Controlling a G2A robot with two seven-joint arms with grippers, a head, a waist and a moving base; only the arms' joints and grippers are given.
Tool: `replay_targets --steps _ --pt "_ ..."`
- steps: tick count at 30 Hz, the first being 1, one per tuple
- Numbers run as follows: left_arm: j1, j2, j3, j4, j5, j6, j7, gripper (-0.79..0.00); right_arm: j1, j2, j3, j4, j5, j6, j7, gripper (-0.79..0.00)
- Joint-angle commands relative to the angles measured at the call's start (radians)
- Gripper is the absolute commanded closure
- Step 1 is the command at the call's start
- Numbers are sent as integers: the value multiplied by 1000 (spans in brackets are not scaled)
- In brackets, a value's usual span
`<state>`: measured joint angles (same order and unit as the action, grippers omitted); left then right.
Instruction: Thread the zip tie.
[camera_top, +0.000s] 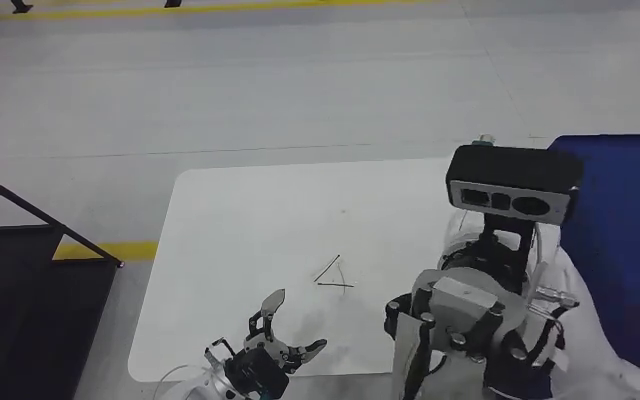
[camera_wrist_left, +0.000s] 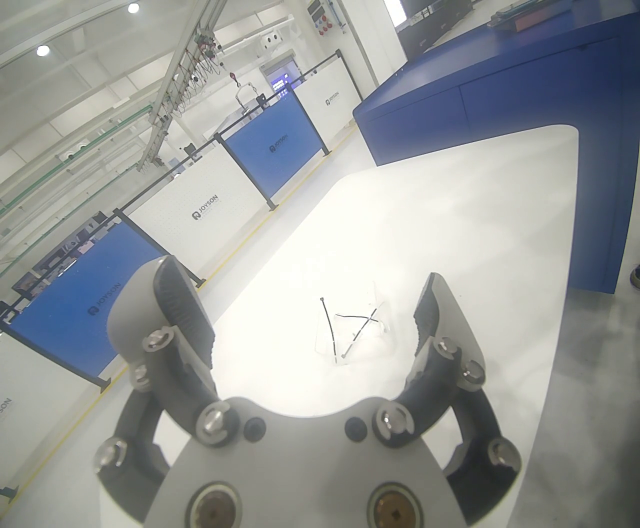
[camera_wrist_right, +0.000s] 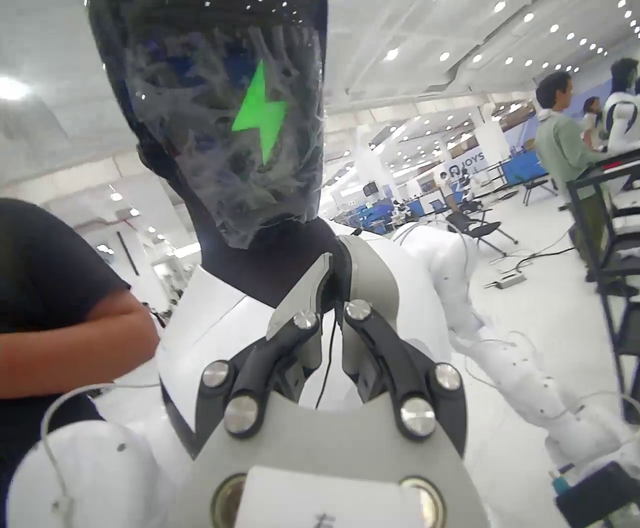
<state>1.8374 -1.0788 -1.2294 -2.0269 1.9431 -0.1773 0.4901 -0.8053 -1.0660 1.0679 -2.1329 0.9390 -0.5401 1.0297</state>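
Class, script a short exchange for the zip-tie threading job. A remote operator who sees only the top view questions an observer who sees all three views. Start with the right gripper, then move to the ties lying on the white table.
Operator: Is the right gripper open or shut?
Observer: Shut, by the right wrist view. A thin black strand, probably a zip tie, runs out from between its fingers.
Operator: Are the loose zip ties lying bare on the table?
Observer: No. The left wrist view shows them crossed on what looks like a clear plastic sheet, ahead of the open left gripper.
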Motion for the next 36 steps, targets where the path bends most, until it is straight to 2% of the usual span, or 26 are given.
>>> replay_targets --steps 1,15,21,26,32,36 --pt "0 0 0 0 0 0 0 -785 -4 -6 -2 1 -44 -64 -27 0" --pt "0 0 0 0 0 0 0 -785 2 -32 60 17 -267 -247 -156 0" --pt "0 0 0 0 0 0 0 -785 11 -39 35 11 -269 -215 -157 0" --pt "0 0 0 0 0 0 0 -785 14 -45 4 25 -218 -134 -163 0" --pt "0 0 0 0 0 0 0 -785 19 -52 -1 38 -192 -122 -144 0" --pt "0 0 0 0 0 0 0 -785 12 -54 16 59 -229 -131 -131 0"
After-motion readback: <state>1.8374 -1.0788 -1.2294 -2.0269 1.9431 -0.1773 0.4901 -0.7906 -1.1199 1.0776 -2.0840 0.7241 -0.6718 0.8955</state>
